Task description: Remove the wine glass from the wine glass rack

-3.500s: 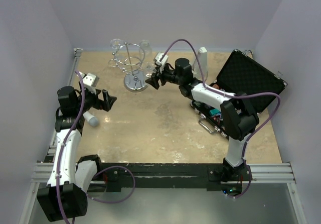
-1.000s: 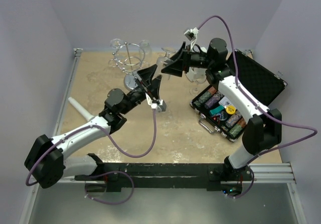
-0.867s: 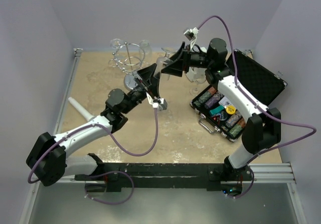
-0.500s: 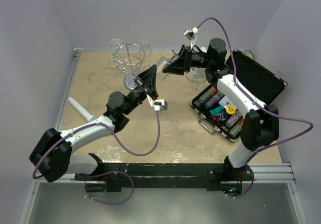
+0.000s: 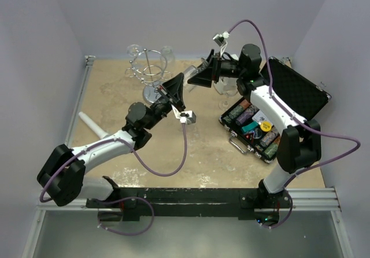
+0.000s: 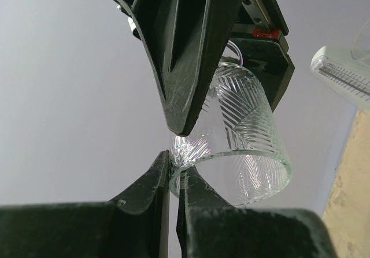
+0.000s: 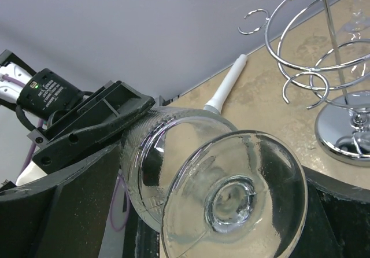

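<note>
Left wrist view: left gripper [image 6: 173, 166] is pinched shut on the rim of the wine glass [image 6: 245, 136]; a right finger hides its stem.
Right wrist view: right gripper [image 5: 195, 77] jaws spread wide beside the glass foot.
Top view: glass in air, apart from the wine glass rack [image 5: 151, 76].
Around: open case [image 5: 289, 90], right.

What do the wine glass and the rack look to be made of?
Wine glass: seemingly clear glass. It is see-through and glossy, with a cut herringbone pattern on the bowl; clear plastic can't be ruled out.
Wine glass rack: metal wire, likely chromed steel, with a mirror-bright base disc that reflects its surroundings.
</note>
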